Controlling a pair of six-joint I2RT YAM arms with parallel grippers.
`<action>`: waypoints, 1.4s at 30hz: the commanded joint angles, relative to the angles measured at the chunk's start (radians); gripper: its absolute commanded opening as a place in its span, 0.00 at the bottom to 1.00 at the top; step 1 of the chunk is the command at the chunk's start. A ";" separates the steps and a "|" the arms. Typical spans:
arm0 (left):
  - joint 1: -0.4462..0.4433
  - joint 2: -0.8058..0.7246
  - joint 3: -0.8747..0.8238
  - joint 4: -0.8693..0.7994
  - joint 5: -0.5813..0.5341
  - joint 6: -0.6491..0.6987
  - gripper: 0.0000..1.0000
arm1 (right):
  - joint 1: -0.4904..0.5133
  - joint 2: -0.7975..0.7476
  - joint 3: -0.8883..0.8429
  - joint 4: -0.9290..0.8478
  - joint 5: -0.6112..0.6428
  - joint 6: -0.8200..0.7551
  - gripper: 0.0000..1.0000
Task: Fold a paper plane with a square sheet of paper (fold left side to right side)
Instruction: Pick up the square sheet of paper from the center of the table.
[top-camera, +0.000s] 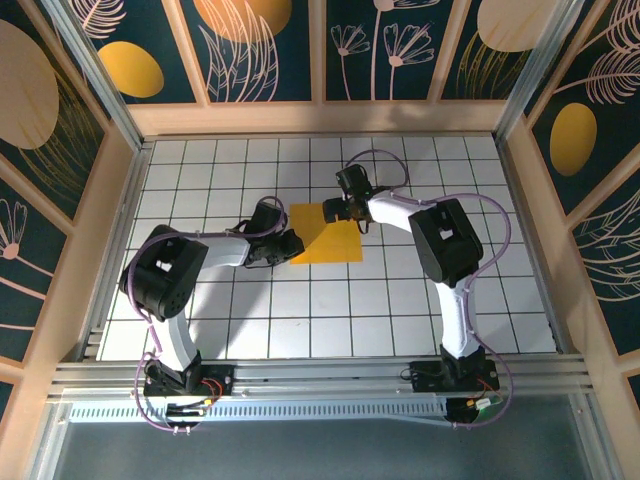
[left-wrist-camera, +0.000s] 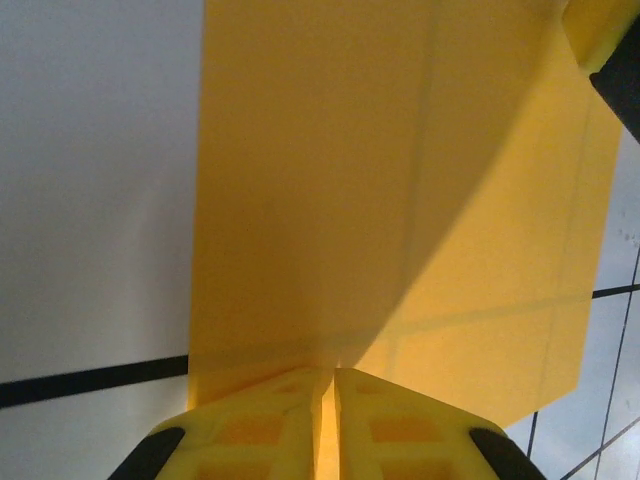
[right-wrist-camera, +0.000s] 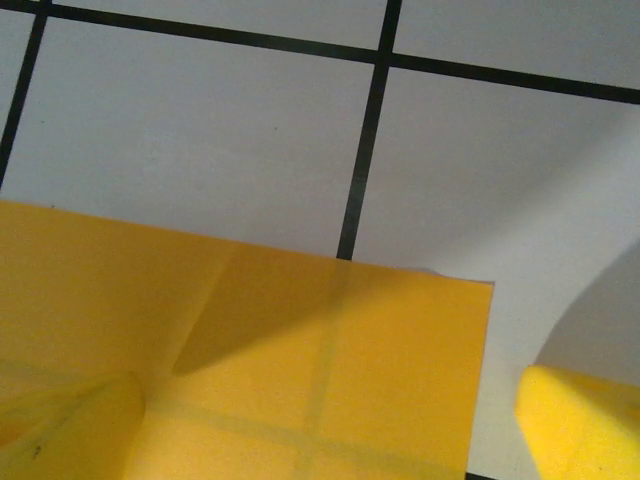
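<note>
With the sheet of paper (top-camera: 330, 238) at the surface (top-camera: 400, 310) centre, its left edge clenched in the left end effector (left-wrist-camera: 330, 385) and the right end effector (top-camera: 342, 213) released over its far edge, that edge should be carried rightward, corners matched before creasing.

The square sheet of paper (top-camera: 327, 234) is thin, matt paper, sheer enough that the grid lines show through it. The tabletop (top-camera: 330, 320) looks smooth and faintly glossy. The left end effector's fingertips are matt yellow plastic. A ribbed metal rail (top-camera: 320, 378) runs at 6 o'clock and a pale wood frame (top-camera: 320, 117) at 12 o'clock.
</note>
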 joint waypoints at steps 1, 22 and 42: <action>-0.007 0.030 0.017 -0.016 0.008 0.023 0.13 | 0.008 0.032 0.029 -0.046 0.026 -0.027 0.96; -0.007 0.033 0.005 0.006 0.004 0.014 0.12 | 0.094 -0.080 -0.029 -0.146 -0.052 -0.005 0.81; 0.120 -0.233 -0.106 0.073 0.035 0.031 0.45 | -0.015 -0.216 -0.077 -0.152 -0.465 0.018 0.27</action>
